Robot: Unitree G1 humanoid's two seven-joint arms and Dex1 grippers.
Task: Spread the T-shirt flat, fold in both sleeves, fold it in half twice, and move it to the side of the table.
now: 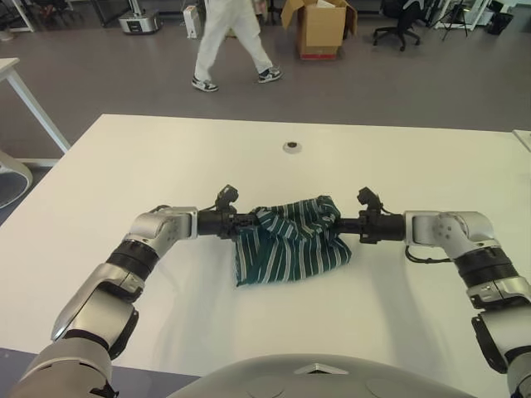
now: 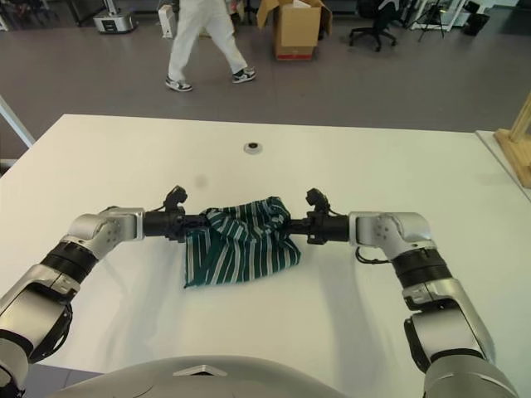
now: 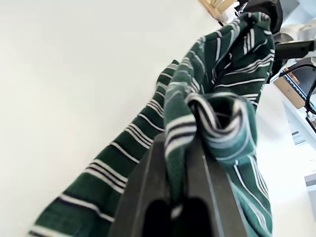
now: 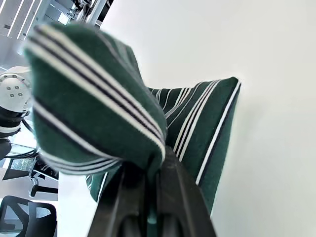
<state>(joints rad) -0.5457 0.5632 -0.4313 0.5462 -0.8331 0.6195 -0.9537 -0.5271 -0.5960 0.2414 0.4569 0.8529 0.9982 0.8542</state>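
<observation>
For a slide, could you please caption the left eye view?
Left gripper and right gripper each grip the bunched striped T-shirt over the table.

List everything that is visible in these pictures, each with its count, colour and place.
T-shirt: 1, dark green with white stripes, bunched, held between the two grippers, lower part on the table.
table: 1, white, in front of the robot.
small round object: 1, grey, on the table beyond the T-shirt.
cardboard box: 1, brown, on the floor beyond the table.
office chair: 1, black, right of the cardboard box.
left gripper: 1, black, shut on the T-shirt's left end.
right gripper: 1, black, shut on its right end.
</observation>
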